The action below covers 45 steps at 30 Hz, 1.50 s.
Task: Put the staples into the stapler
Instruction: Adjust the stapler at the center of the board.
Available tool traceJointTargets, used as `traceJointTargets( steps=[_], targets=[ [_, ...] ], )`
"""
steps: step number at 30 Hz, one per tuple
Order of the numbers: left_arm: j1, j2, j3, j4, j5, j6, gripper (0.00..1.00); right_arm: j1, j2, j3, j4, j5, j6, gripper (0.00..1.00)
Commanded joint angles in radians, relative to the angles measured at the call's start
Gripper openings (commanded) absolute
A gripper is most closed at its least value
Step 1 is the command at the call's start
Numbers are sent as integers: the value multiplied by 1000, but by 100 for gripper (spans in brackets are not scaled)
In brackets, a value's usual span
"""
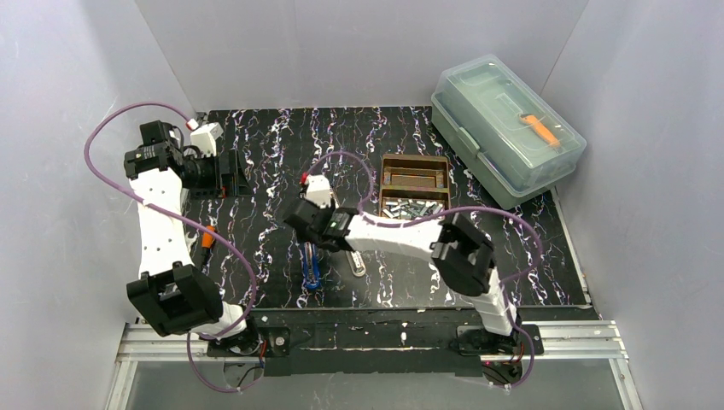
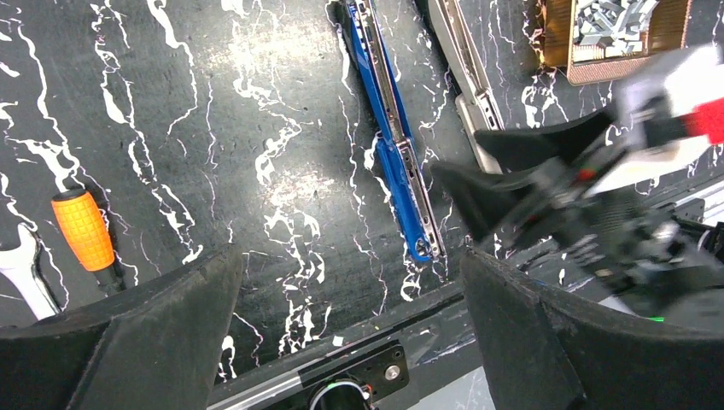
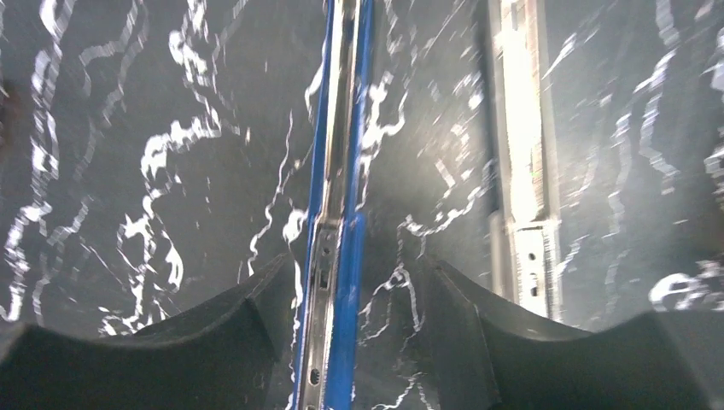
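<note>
A blue stapler (image 1: 312, 266) lies opened flat on the black marbled mat, with its metal channel facing up (image 3: 341, 128) (image 2: 393, 145). My right gripper (image 1: 309, 243) (image 3: 356, 260) hangs low over it, open. Its fingers straddle the blue bar, the left finger close to it and the right finger standing apart. The staples (image 1: 414, 207) (image 2: 610, 21) are piled in a brown tray (image 1: 416, 161) behind the right arm. My left gripper (image 1: 229, 173) (image 2: 350, 254) is raised at the back left, wide open with nothing between its fingers.
A silver stapler (image 1: 357, 260) (image 3: 522, 171) lies just right of the blue one. An orange-handled screwdriver (image 2: 83, 229) and a wrench (image 2: 21, 273) lie at the mat's left. A clear lidded box (image 1: 508, 128) stands at the back right.
</note>
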Motion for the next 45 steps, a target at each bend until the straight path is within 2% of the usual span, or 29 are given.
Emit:
traceJointTargets(
  steps=[1, 8, 12, 18, 21, 29, 32, 41, 43, 45],
  targets=[
    [4, 10, 21, -32, 48, 5, 98, -67, -131, -45, 5, 6, -67, 65],
    [3, 10, -10, -46, 68, 34, 98, -161, -163, -136, 7, -59, -173, 66],
    [3, 7, -19, -51, 83, 38, 98, -169, -121, -128, -4, -96, -210, 71],
    [3, 1, -23, -58, 84, 50, 98, -169, -73, -143, 13, -132, -200, 72],
    [3, 0, -18, -58, 81, 53, 98, -170, -57, -149, 15, -123, -185, 69],
    [3, 0, -10, -59, 103, 51, 98, -178, -58, -190, 36, -53, -66, 44],
    [1, 0, -7, -58, 108, 48, 98, -178, -66, -203, 38, -33, -16, 38],
    [-3, -1, -5, -59, 111, 51, 98, -177, -96, -238, 67, 10, 71, 35],
    [-3, -1, -6, -58, 111, 51, 98, -177, -94, -227, 57, 17, 89, 38],
    [-3, 0, -3, -59, 109, 53, 98, -177, -98, -217, 48, 18, 92, 45]
  ],
)
